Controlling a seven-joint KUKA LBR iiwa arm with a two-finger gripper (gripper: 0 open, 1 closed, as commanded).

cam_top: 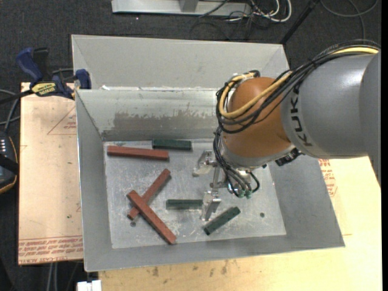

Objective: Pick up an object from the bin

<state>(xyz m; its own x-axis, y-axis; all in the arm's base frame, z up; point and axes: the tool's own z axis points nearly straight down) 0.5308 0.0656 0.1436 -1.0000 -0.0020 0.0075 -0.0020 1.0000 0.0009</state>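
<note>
Grey metal forms the bin (182, 108), on whose floor a few bars are scattered. The fingers (210, 187) are seen spread apart beneath the arm's orange cover (254, 123), and nothing is held between them. The lower fingertip (211, 206) is set just beside the right end of a short dark green bar (183, 204), which lies flat near the middle of the floor; whether it is touched cannot be told. A second dark green bar (221, 220) lies tilted just below and to the right of the fingers. A third green bar (171, 143) and a long red-brown bar (137, 153) are placed near the back wall. Two crossed red-brown bars (151, 214) lie well to the left.
</note>
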